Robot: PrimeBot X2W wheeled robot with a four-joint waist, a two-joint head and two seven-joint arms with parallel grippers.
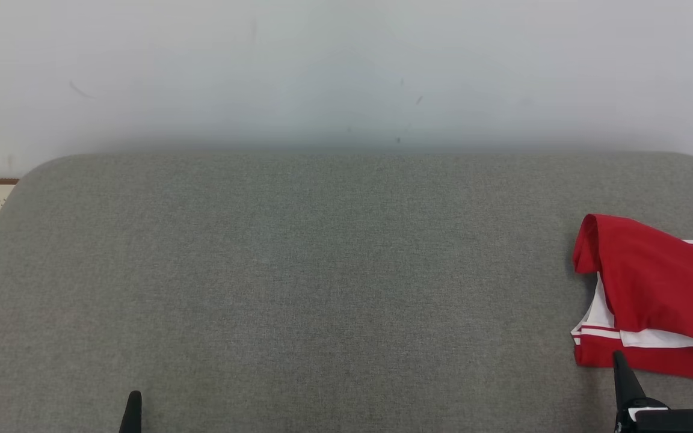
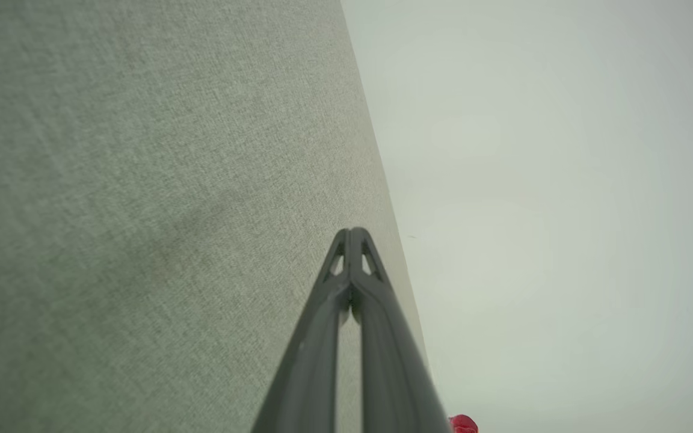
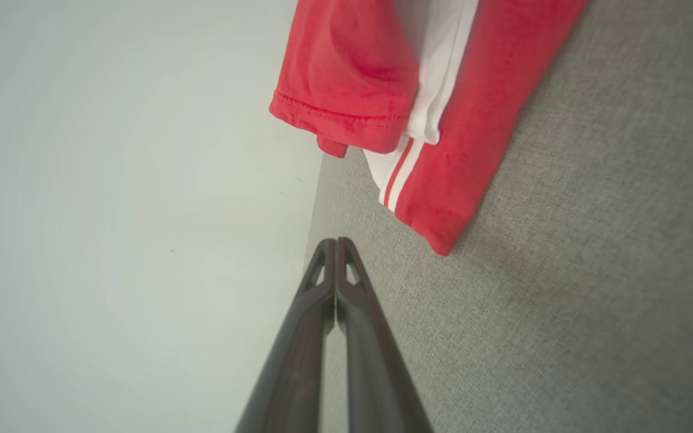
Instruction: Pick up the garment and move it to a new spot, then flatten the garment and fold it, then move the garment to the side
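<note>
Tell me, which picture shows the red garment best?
The right wrist view: the red garment is close and sharp, its hem stitching and white stripes clear. The head view shows it lying at the right of the grey surface, cropped. The left wrist view shows a small red corner.

grey surface free, garment far right

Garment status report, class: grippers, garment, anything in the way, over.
Left gripper shut, empty. Right gripper shut, empty. Garment folded, right edge of grey surface, just beyond right gripper. No obstruction seen.
</note>
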